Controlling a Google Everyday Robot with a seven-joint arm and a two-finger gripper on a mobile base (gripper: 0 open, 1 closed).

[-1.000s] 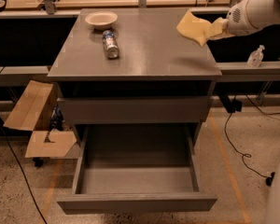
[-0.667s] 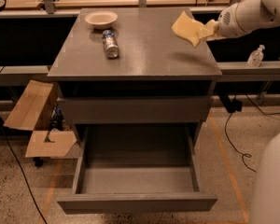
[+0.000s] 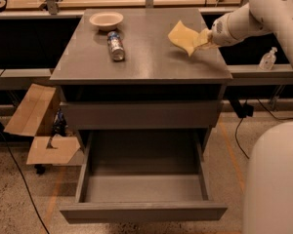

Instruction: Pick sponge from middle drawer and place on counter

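The pale-yellow sponge [image 3: 182, 36] is just above the right rear part of the grey counter [image 3: 146, 57]. My gripper [image 3: 201, 38] reaches in from the right and is opening at the sponge's right edge. The sponge is tilted, its left corner low near the counter top. Whether it touches the counter I cannot tell. The middle drawer [image 3: 144, 211] is pulled far out below; its grey interior shows nothing inside. Another grey drawer front [image 3: 139, 115] above it is closed.
A white bowl [image 3: 106, 19] and a can lying on its side [image 3: 116, 46] are on the counter's left rear. An open cardboard box [image 3: 36, 126] stands on the floor at left. A small bottle [image 3: 268, 59] stands at right. My white body [image 3: 273, 179] fills the lower right.
My gripper has moved left and a little down with the sponge, from over the counter's right rear edge to further in over the top.
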